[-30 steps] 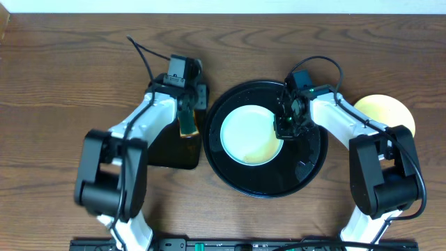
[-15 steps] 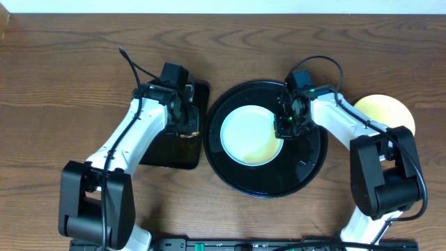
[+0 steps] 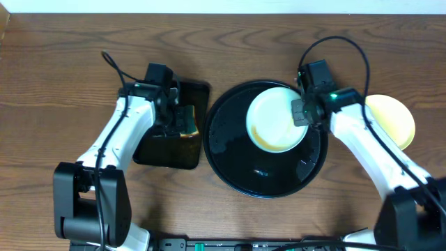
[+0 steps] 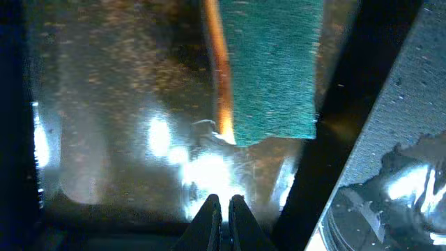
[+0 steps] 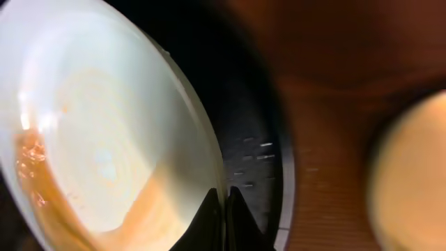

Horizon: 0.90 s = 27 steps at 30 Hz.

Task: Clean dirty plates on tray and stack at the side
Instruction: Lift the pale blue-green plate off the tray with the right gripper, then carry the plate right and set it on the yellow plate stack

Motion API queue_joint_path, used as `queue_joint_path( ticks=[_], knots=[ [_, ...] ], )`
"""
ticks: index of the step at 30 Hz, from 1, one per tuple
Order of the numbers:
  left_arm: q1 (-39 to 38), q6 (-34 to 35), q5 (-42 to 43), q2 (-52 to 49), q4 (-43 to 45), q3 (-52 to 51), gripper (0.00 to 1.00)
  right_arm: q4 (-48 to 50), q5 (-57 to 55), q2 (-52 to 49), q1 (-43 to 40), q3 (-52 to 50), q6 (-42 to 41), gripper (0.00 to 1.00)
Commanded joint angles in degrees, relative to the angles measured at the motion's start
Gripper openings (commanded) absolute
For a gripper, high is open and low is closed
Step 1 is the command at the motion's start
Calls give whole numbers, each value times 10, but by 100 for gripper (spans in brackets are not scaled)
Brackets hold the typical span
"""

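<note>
Right jaws: clamped on the smeared plate's right rim, over the tray's far half.
Left jaws: together, with the sponge just ahead, left of the plate across the tray rim.
Yellow plate: on the worktop, right of the tray.

"What's that on the desk, left of the middle?"

"1 small rectangular black tray. It's glossy and wet, and it glints under the light."

"And over it?"

"1 sponge, toward the tray's right edge. It has a green scouring face with orange-yellow foam behind. I can't tell whether it touches the tray."

"Anything else?"

"A black rail along the desk's near edge, and a white strip past the far edge."
</note>
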<state>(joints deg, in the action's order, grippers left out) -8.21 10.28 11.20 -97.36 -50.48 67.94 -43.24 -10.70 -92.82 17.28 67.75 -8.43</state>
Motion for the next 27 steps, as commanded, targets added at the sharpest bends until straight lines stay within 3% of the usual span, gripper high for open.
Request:
queue_joint_path(
  ticks=[1, 4, 16, 27],
  knots=[
    [11, 1, -3, 2, -2, 3, 9, 1, -97, 22, 7, 1, 31, 1],
    [12, 0, -3, 2, -2, 3, 14, 3, -158, 35, 26, 1, 45, 1],
    [12, 0, -3, 2, 0, 3, 17, 7, -428, 44, 198, 1, 68, 1],
    [12, 0, -3, 2, 0, 3, 17, 32, -564, 44, 301, 1, 68, 1]
  ],
)
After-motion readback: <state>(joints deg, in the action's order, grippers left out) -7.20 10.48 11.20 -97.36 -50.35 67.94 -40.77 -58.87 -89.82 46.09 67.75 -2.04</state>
